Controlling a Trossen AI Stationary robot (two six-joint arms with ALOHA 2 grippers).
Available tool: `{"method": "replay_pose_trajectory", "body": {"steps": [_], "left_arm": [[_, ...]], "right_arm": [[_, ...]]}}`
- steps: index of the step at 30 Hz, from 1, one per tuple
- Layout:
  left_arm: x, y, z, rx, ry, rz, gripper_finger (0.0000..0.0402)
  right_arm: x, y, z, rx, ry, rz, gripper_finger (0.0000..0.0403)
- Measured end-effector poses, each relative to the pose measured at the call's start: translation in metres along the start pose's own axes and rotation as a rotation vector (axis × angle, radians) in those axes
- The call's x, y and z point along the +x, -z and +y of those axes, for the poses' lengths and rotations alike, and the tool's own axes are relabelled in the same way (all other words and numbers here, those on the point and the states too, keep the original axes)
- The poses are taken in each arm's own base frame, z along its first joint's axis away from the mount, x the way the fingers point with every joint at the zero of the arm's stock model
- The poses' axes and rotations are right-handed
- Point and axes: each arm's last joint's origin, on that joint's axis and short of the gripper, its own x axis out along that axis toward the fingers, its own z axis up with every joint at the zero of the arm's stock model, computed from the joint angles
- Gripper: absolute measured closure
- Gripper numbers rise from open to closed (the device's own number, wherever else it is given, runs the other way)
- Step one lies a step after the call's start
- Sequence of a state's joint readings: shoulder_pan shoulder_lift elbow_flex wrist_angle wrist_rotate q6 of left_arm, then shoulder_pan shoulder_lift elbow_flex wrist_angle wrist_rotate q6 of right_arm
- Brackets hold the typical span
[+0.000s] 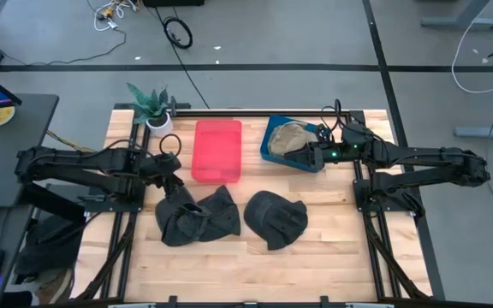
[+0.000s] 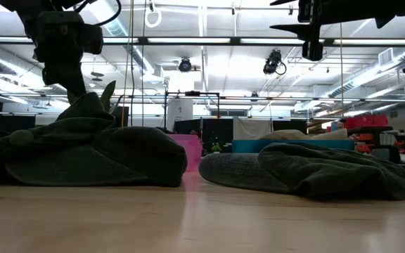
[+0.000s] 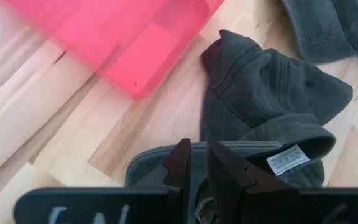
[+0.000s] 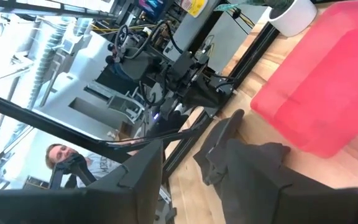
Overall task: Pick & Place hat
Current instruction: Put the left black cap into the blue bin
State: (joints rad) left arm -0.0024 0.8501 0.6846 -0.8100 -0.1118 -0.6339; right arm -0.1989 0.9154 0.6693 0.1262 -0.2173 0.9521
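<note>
Two dark grey hats lie on the wooden table. The left hat (image 1: 197, 216) (image 2: 83, 147) has my left gripper (image 1: 174, 177) (image 3: 197, 158) shut on its left edge. The other dark hat (image 1: 276, 218) (image 2: 315, 172) rests flat on the table to its right. A tan hat (image 1: 291, 137) sits in a blue bin (image 1: 270, 152) at the far right. My right gripper (image 1: 313, 155) (image 4: 204, 186) hovers open above that bin, with nothing between its fingers. My left gripper pinches the left hat's brim edge (image 3: 166, 155) between its two fingers. The fingers come slanting down from the table's left side. That part of the hat rises to a peak (image 2: 93, 105) under the fingers, while the rest of the hat lies on the table.
A pink bin (image 1: 216, 150) (image 3: 104, 37) stands at the far middle, just beyond the left hat. A potted plant (image 1: 152, 107) is at the far left corner. Bare wood lies along the near edge. A person (image 4: 64, 162) shows beyond the table's left side.
</note>
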Motion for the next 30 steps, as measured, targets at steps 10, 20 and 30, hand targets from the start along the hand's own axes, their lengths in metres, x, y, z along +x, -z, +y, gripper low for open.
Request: {"method": "replay_pose_trajectory", "body": {"steps": [10,20,30], "left_arm": [[0.000,-0.001,0.000,0.198,0.007,-0.004,0.0284],[0.005,-0.001,-0.001,0.306,0.081,0.066,0.0171],[0.027,-0.013,0.010,0.375,0.165,0.184,0.0192]], "right_arm": [[0.000,0.000,0.000,0.008,0.000,0.000,0.0222],[0.000,0.000,0.000,0.008,0.001,0.001,0.0222],[0.000,0.000,-0.001,0.006,0.006,0.004,0.0222]]}}
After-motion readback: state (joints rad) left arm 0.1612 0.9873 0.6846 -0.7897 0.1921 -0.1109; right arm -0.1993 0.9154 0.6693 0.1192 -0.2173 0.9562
